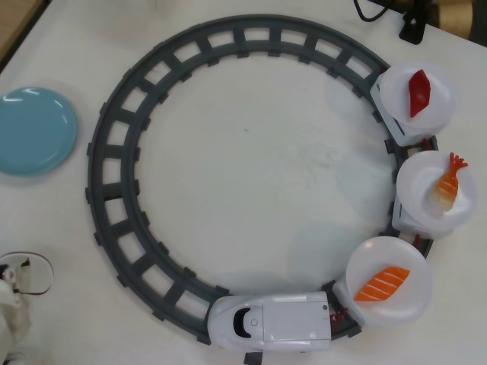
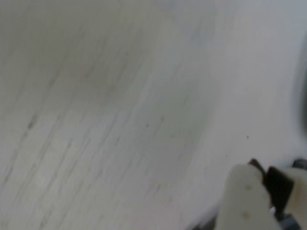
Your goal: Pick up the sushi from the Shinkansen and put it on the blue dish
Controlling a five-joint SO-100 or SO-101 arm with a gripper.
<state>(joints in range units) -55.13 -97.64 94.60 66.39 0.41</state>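
The sushi (image 1: 381, 284) is a small oblong salmon piece, bright orange with thin white stripes running diagonally across it. It lies tilted on a round white plate (image 1: 411, 304) carried by the car right behind the Shinkansen (image 1: 270, 322), at about five o'clock on the grey circular track (image 1: 122, 144) in the overhead view. The train itself is white with a rounded nose and a dark window, sitting at six o'clock, nose pointing toward seven. Two more plates follow round the track: the shrimp piece (image 1: 447, 182) with its tail at three o'clock, and the dark-red piece (image 1: 419, 92) at two o'clock. The blue dish (image 1: 34, 131) is plain, glossy and light blue, off the track at nine o'clock, well apart from the sushi.

Only the overhead view shows all of this; of me it catches just a white part of my arm (image 1: 11, 304) at the lower left edge. My wrist view is blurred: bare white table (image 2: 120, 96) and, at the lower right, a pale finger (image 2: 244, 201) of my gripper beside a dark part. I cannot tell whether my fingers are apart or together.
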